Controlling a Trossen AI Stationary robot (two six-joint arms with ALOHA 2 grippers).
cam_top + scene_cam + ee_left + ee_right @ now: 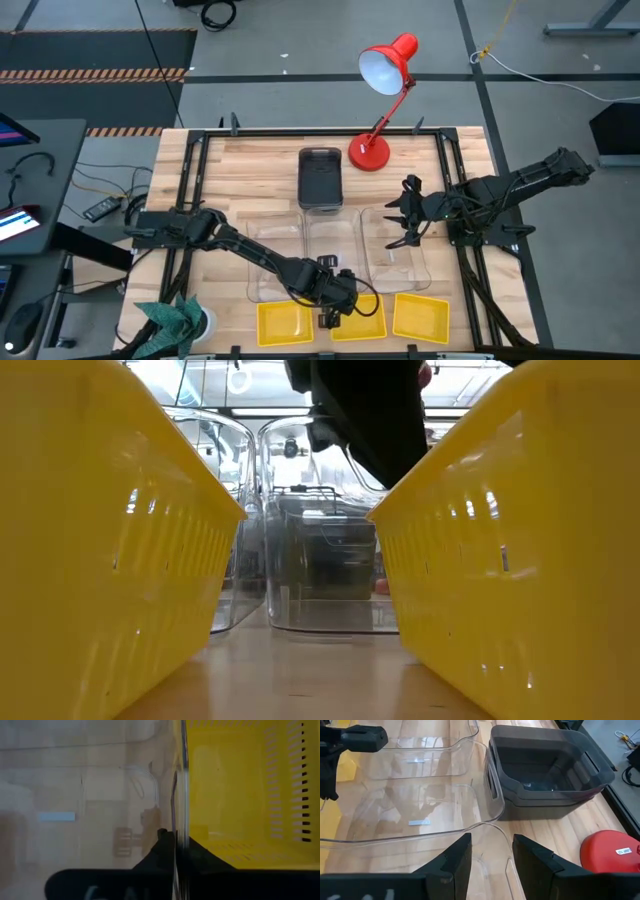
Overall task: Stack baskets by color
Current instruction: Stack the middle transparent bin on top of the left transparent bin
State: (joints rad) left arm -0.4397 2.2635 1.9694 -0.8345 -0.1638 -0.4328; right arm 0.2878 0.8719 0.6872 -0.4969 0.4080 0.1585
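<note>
Three clear baskets lie side by side mid-table: left (272, 262), middle (330, 235), right (397, 255). Three yellow baskets stand along the near edge: left (283, 323), middle (365, 322), right (421, 317). The dark grey baskets (320, 178) sit nested in one stack at the far middle. My left gripper (330, 305) is shut at the middle clear basket's near end, right beside the middle yellow basket's far left corner (235, 785). My right gripper (405, 215) hangs open above the right clear basket's far end (485, 827), touching nothing. My left gripper pinches the near-end wall (180, 820) of the middle clear basket between its two fingers, slanting down from the far left. One finger (161, 842) is on the clear basket's inner side, the other (202, 855) over the yellow basket's corner. The clear basket's floor rests on the table.
A red desk lamp (375, 150) stands at the far edge beside the grey stack (545, 765). A teal-green object (175, 320) sits at the near left corner. Black rails frame the table (190, 180). In the low view the two yellow baskets (100, 560) flank the clear ones.
</note>
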